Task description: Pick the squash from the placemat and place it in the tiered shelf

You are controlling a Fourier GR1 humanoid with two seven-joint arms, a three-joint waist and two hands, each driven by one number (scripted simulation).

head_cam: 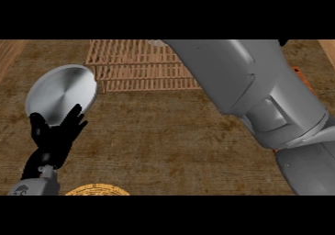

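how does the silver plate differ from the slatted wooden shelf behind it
The silver plate is round, smooth and shiny grey; the wooden shelf is rectangular, built of pale slats with gaps. The plate is partly covered by the left hand, while the right forearm crosses the shelf's right end. Only the shelf sits on the brown counter.

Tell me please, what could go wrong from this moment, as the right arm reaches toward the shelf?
1. The right forearm covers much of the wooden tiered shelf, and neither the right hand nor the squash is visible, so the placement cannot be checked.
2. The left hand holds up the grey plate; a move might make it drop.
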